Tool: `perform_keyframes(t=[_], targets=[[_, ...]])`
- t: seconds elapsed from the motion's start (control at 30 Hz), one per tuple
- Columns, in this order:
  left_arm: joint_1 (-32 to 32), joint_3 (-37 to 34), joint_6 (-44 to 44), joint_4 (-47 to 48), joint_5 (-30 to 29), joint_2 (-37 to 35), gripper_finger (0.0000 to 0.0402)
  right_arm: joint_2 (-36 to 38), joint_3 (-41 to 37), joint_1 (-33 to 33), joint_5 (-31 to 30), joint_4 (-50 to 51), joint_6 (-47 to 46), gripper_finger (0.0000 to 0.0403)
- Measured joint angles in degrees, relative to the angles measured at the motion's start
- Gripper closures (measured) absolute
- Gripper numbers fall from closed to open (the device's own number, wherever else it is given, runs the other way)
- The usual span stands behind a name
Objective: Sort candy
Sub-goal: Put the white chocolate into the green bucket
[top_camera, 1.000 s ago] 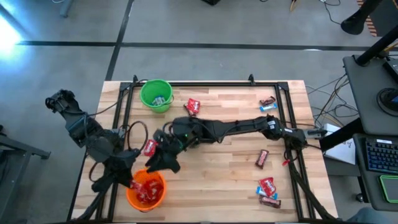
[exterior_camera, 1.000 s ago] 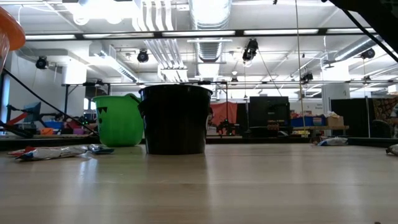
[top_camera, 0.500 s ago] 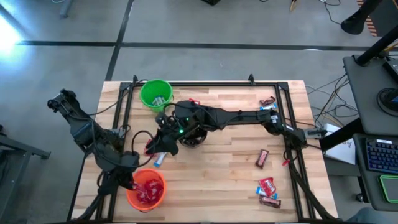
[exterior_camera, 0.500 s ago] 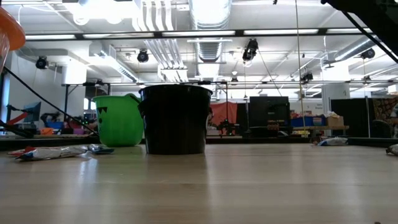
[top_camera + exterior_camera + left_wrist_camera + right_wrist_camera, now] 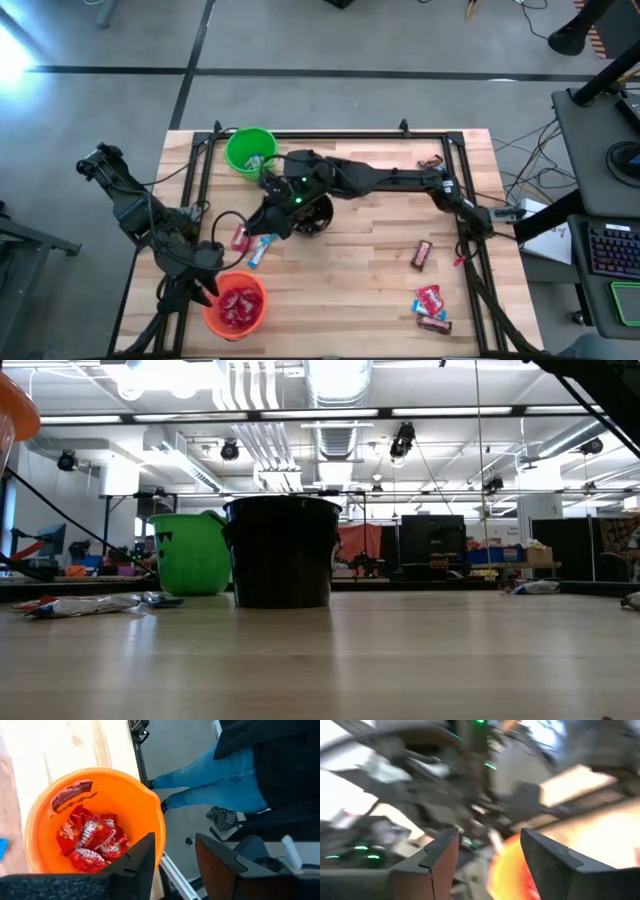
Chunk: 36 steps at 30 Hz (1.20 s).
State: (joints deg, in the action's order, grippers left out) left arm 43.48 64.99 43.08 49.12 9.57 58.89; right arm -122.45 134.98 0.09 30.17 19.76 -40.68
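Pale wooden plank counter (image 5: 360,260), grey concrete floor. Cups, three: green (image 5: 250,152), black (image 5: 281,550), orange (image 5: 236,305) holding red candy (image 5: 89,840). Loose candy bars (image 5: 430,298) scattered. Left hand (image 5: 172,855) parted, empty, above orange cup; right hand (image 5: 487,847) half open.

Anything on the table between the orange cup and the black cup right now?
Yes. In the high view, a red candy and a blue-and-white candy lie on the wood between the orange cup and the black cup; the right gripper hangs above them.
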Motion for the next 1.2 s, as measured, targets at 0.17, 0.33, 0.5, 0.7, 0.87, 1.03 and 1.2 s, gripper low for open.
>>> perform_keyframes(t=[0.17, 0.33, 0.5, 0.7, 0.87, 1.03, 1.2], targets=[[0.0, 0.0, -6.0, 0.4, -6.2, 0.0, 0.0279, 4.1, 0.0, 0.0, -17.1, 23.5, 9.1, 0.0195], [0.0, 0.0, -14.0, 2.0, -18.3, -0.1, 0.0278, 6.8, 0.0, 0.0, -30.1, 41.3, 10.8, 0.0195], [-0.4, 0.0, -19.3, 5.6, -33.4, -1.1, 0.0278, 7.4, 0.0, 0.0, -34.6, 52.9, 10.7, 0.0195], [-2.0, 0.0, -20.2, 9.6, -43.1, -3.9, 0.0278, 7.3, -1.5, 0.0, -36.6, 61.3, 7.0, 0.0195], [-2.4, 0.0, -20.1, 10.9, -47.8, -7.9, 0.0278, 7.2, -4.5, 0.0, -40.1, 63.5, 3.9, 0.0195], [-2.4, 0.0, -19.6, 10.9, -54.0, -12.3, 0.0278, 7.2, -9.4, -0.1, -40.7, 61.9, 5.9, 0.0195], [-2.4, 0.0, -19.0, 10.9, -57.2, -15.4, 0.0278, 7.2, -11.8, -0.1, -39.3, 54.8, 8.9, 0.0195]])
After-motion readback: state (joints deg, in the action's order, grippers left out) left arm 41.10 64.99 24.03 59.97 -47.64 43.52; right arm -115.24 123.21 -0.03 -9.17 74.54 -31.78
